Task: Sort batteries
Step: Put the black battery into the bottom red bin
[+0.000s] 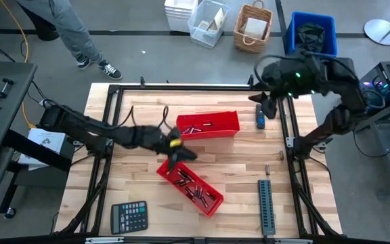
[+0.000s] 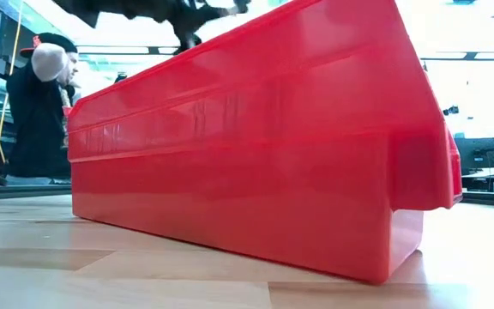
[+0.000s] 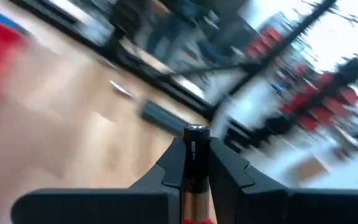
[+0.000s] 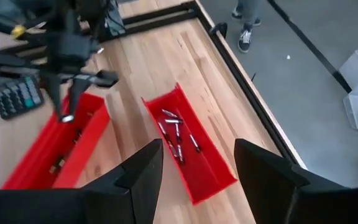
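Batteries (image 1: 193, 186) are shown lying in two red trays on the wooden table (image 1: 235, 163): a near tray (image 1: 212, 202) set at a slant and a far tray (image 1: 229, 129) lying roughly square to the table's edges, each holding several. One battery (image 3: 195, 163) is clamped upright between the fingers of the left gripper (image 1: 175, 154), which is held above the end of the near tray. Small print runs along this battery's dark casing but cannot be read. The right gripper (image 4: 197, 171) is raised near the table's far right corner with its fingers apart and nothing between them. A calculator (image 1: 128, 217) lies at the near left, a grey ridged strip (image 1: 267, 205) at the near right, and a small black-and-blue device (image 1: 260, 116) beside the far tray. A single battery (image 1: 267, 168) lies loose on the table above the strip. A person (image 2: 41, 107) is seen beyond the table in the low view, which is largely filled by a red tray's wall.
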